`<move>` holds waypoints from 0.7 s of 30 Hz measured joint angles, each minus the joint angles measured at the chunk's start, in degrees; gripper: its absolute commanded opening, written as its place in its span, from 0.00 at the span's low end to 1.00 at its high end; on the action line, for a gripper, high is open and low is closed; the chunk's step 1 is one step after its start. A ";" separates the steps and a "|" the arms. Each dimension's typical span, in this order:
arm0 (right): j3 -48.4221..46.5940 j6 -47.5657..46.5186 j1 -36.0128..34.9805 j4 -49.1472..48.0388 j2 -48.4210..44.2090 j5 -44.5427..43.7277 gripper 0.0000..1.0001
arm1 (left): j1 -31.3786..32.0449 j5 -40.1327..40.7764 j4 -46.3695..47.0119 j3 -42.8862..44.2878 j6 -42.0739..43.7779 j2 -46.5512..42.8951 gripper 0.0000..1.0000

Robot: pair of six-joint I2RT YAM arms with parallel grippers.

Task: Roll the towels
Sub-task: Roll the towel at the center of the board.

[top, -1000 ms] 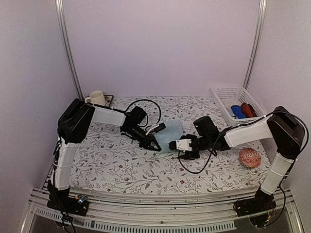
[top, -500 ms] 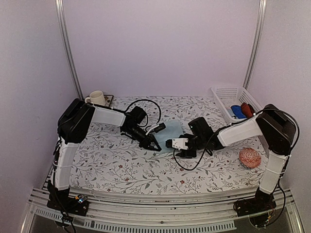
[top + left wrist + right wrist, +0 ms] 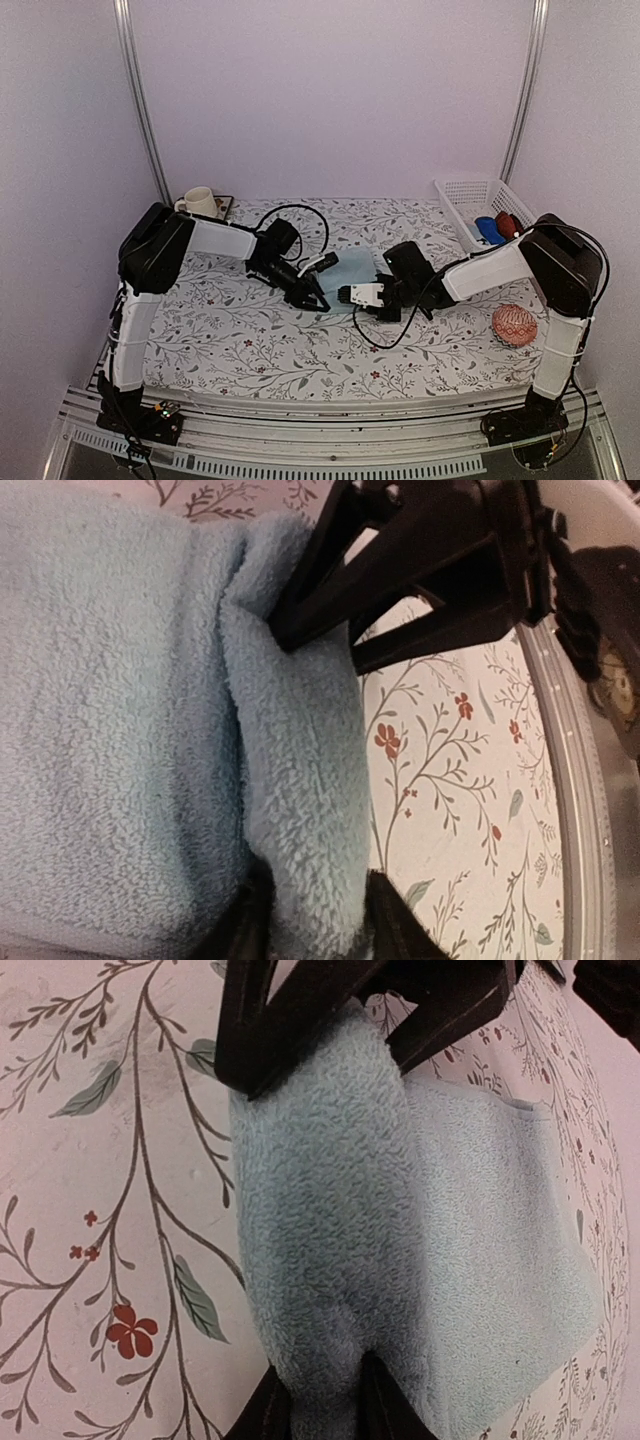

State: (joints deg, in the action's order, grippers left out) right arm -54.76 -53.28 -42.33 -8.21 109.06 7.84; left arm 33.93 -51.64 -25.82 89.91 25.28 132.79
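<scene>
Rolling is just begun on the light blue towel (image 3: 352, 268), mid-table (image 3: 230, 340). My left jaws and right jaws are both narrow, the left opening to let go of the turned-up near fold, the right closing on it, one at either end. Next, I judge, both must turn it away evenly. A second ago my right arm stood further right, its jaws wider open.

White-linked, black-jointed arms (image 3: 225, 240) trail black cables (image 3: 295, 206).
</scene>
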 measured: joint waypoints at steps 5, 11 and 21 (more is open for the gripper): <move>-2.34 0.66 0.00 2.54 0.66 0.90 0.12 | -0.61 0.24 0.46 -1.42 0.42 -1.70 0.77; -6.84 1.68 0.00 9.90 1.14 4.83 0.07 | -0.98 7.34 1.66 -6.95 0.81 -7.80 0.96; -10.64 7.30 0.42 20.41 1.73 13.22 0.06 | -2.67 20.81 10.08 -20.92 1.20 -20.00 0.97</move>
State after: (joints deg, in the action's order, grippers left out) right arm -65.41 -45.98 -41.91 12.21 110.78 21.06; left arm 31.27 -30.83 -15.75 68.99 26.48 112.79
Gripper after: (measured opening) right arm 0.082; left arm 0.966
